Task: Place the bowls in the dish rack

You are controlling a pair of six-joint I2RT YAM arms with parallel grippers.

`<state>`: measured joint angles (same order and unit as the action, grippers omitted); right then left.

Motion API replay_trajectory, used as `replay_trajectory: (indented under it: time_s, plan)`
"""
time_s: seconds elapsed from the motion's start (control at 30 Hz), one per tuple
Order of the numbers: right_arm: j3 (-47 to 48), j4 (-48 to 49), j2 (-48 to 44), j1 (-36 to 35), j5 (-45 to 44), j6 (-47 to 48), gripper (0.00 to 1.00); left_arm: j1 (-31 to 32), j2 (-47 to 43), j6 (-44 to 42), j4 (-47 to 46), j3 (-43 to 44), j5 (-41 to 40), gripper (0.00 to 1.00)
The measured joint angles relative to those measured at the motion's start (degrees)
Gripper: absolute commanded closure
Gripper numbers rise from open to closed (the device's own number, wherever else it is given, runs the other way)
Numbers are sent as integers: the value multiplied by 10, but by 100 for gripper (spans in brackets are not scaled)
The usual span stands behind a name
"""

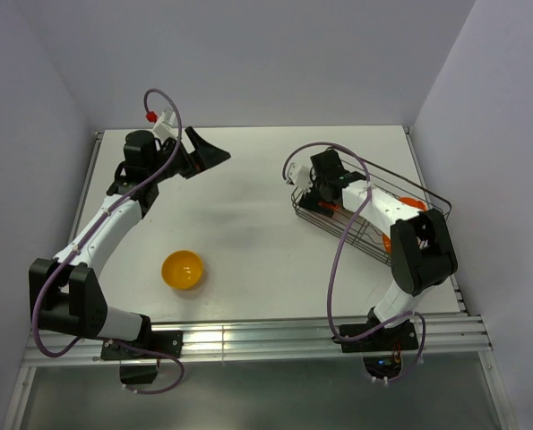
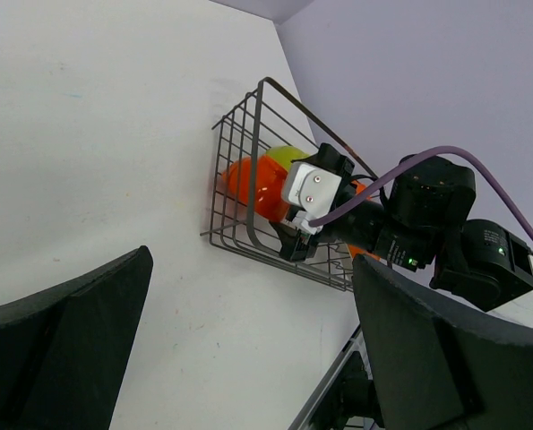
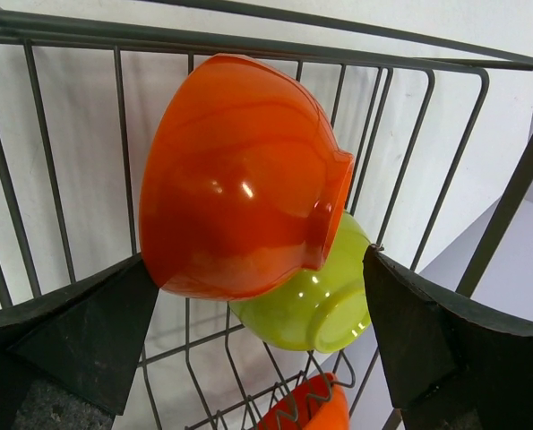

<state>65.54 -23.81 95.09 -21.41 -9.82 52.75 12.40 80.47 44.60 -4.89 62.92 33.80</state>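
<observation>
- We see a white-shelled, black-jointed left arm (image 1: pixel 105 224) and a matching right arm (image 1: pixel 378 204).
- A purple cable (image 1: pixel 172 112) runs along each.
- Our left gripper (image 2: pixel 253 260) has matte black wedge-shaped fingers (image 2: pixel 69 331).
- Two screws sit in the right arm's white wrist plate (image 2: pixel 309 188).

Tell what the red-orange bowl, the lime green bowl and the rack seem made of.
Round red-orange bowl: likely plastic, glossy; sharp glints, swirled colour. Round lime green bowl: same glossy plastic look. Dark grey wire dish rack: probably coated metal; thin rigid rods, matte.

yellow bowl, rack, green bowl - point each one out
yellow bowl (image 1: pixel 183 270): top view, inside bottom
rack (image 3: pixel 69 34): right wrist view, top rail
green bowl (image 3: pixel 311 313): right wrist view, outer wall
</observation>
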Motion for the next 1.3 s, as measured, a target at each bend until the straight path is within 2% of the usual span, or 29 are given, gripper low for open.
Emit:
replay_trajectory:
  time_s: [0.23,0.67,0.7,0.73,0.8,0.83,0.9,0.93,1.0,1.07,1.17,1.2,1.3]
  plan:
    - [5,-15,-1,0,8,7,0,-3,0,0,0,0,0,0]
    - [39,-84,-20,0,79,7,0,-9,0,1,0,0,9,0]
    - [39,-86,-20,1,80,7,3,-9,0,1,-1,0,9,0]
    - [40,-89,-20,1,82,6,14,-10,0,1,-1,0,9,0]
    - [45,-102,-20,3,90,-2,28,-10,0,1,-2,0,9,1]
    - [55,-115,-19,5,98,-8,39,-10,0,1,-2,0,9,1]
    - [86,-141,-12,14,124,-27,49,-11,0,1,-2,0,10,1]
    - [107,-154,-7,22,138,-40,59,-11,0,1,-2,0,10,1]
    - [144,-169,4,42,169,-65,69,-11,0,1,-2,0,11,1]
    - [180,-189,14,70,204,-97,73,-12,0,1,-3,0,11,1]
    - [209,-219,22,105,252,-135,96,-12,0,1,-4,0,13,1]
    - [215,-231,23,116,267,-146,100,-12,0,1,-4,0,14,1]
    - [231,-271,28,134,309,-177,100,-12,0,2,-5,0,15,1]
